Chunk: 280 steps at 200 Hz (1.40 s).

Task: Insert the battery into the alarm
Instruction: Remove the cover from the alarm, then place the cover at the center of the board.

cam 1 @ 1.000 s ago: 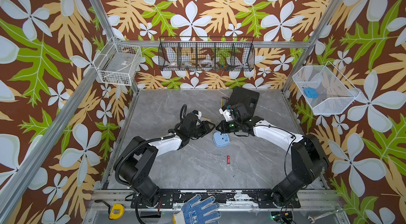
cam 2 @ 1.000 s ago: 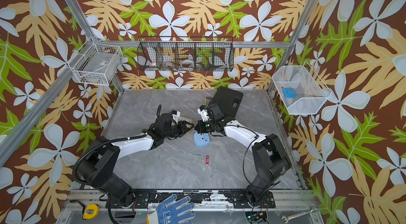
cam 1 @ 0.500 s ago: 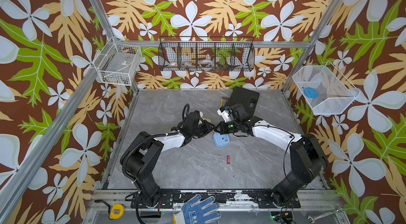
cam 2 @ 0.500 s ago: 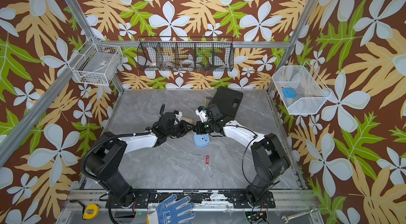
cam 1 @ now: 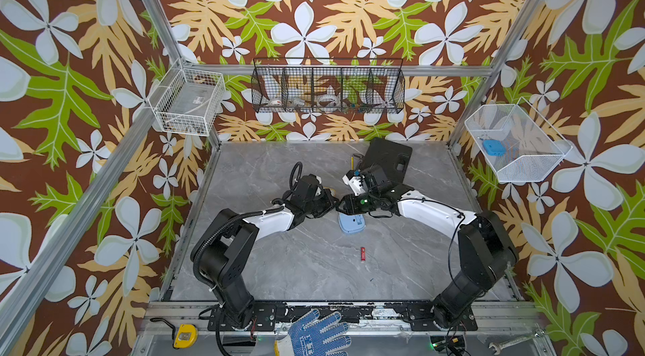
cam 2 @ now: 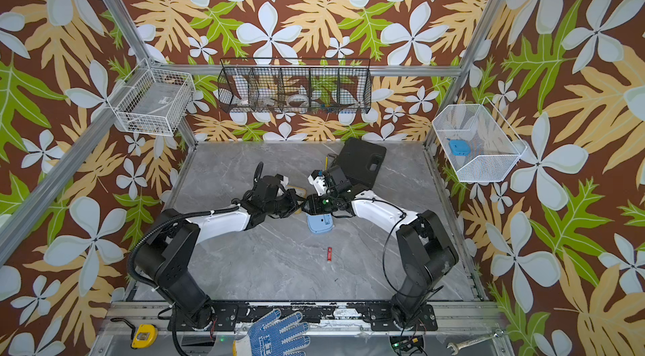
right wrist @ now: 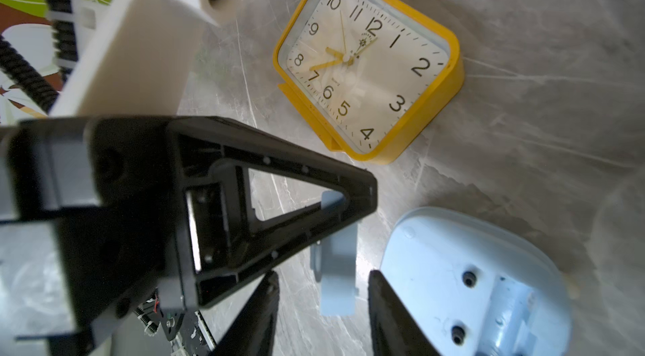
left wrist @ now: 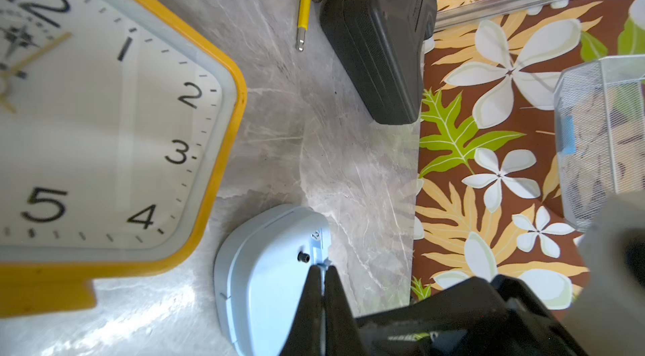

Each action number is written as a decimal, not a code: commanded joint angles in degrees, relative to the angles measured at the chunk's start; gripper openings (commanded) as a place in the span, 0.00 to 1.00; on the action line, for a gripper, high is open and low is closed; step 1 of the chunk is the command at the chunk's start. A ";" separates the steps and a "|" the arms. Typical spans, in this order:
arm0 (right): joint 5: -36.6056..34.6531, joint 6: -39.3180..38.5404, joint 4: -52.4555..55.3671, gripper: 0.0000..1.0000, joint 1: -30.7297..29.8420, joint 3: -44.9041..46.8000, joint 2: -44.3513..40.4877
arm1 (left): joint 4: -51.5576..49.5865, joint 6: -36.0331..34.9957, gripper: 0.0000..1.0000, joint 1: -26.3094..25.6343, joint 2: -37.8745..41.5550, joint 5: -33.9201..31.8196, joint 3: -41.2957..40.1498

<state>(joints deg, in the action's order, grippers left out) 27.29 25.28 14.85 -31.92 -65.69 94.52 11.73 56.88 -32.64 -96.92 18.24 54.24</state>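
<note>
On grey marble table (cam 1: 279,267), behind the alarm (cam 1: 350,225): black case (cam 1: 387,157), lying flat. Near the alarm, on the left arm's side, not touching it: yellow clock (right wrist: 366,68), face up. The alarm itself about mid-table, pale blue, back side up. Over the alarm's far edge: left gripper (left wrist: 323,274), closed tight on small pale blue cover (right wrist: 336,288). Opposite, right gripper (right wrist: 323,277), spread wide on both sides of this cover, not touching it. Closer to the robot base than the alarm, apart from it: red battery (cam 1: 363,253), lying free on the table.
</note>
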 commanded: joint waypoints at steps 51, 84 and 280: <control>-22.87 -3.46 4.51 0.61 0.08 6.32 -8.27 | -38.72 -15.44 0.00 -0.32 4.88 -23.38 8.19; -27.18 -5.66 5.36 0.61 0.10 10.72 -12.99 | -49.67 -15.22 0.00 -0.97 3.16 -35.91 8.77; -24.43 4.33 8.43 0.53 -12.24 26.52 -20.13 | -61.28 -10.87 0.00 -8.75 -18.12 -51.31 20.22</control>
<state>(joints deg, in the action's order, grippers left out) 5.72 27.05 23.03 -43.90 -38.57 72.88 -49.71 48.36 -41.39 -114.41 -33.98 74.50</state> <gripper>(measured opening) 0.526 0.054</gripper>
